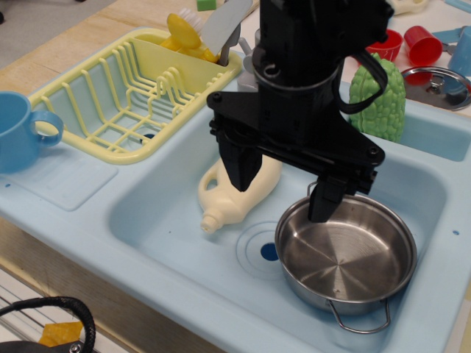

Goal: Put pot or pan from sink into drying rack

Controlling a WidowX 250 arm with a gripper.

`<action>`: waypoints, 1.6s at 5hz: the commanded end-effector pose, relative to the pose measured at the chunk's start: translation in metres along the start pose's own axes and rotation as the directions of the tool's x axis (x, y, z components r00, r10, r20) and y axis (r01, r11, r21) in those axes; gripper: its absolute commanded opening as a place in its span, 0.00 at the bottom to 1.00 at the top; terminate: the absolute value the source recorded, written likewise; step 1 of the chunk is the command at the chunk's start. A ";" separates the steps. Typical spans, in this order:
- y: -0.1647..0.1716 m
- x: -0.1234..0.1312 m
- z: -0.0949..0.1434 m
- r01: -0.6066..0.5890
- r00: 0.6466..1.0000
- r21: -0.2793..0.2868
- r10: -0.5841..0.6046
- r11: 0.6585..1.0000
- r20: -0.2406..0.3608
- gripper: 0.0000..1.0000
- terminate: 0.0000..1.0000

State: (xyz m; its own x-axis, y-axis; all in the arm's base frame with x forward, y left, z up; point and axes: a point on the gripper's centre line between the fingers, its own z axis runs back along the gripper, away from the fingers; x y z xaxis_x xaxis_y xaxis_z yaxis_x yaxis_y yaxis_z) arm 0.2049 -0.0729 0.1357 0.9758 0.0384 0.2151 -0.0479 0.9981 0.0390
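The shiny steel pot [346, 254] sits upright in the right part of the light blue sink [169, 213], one wire loop handle toward the front. My black gripper [283, 187] hangs open just above the pot's far-left rim; one finger [324, 200] is over the rim, the other [239, 168] is over the cream bottle [235, 195]. It holds nothing. The pale yellow drying rack [136, 95] stands at the sink's back left; its slatted part holds no dishes.
The cream bottle lies on its side in the sink beside the drain [269, 251]. A blue mug [18, 129] stands left of the rack. A green bumpy toy [379, 99], red cups [423, 44] and a flat steel lid [438, 84] are at the back right.
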 end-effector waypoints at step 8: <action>0.018 0.001 -0.072 -0.120 0.992 -0.196 0.124 0.973 0.010 0.00 0.00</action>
State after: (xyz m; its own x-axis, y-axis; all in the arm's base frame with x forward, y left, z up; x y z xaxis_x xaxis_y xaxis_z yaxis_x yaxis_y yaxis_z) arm 0.2160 -0.0512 0.0653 0.9696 0.1524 0.1916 -0.1251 0.9811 -0.1477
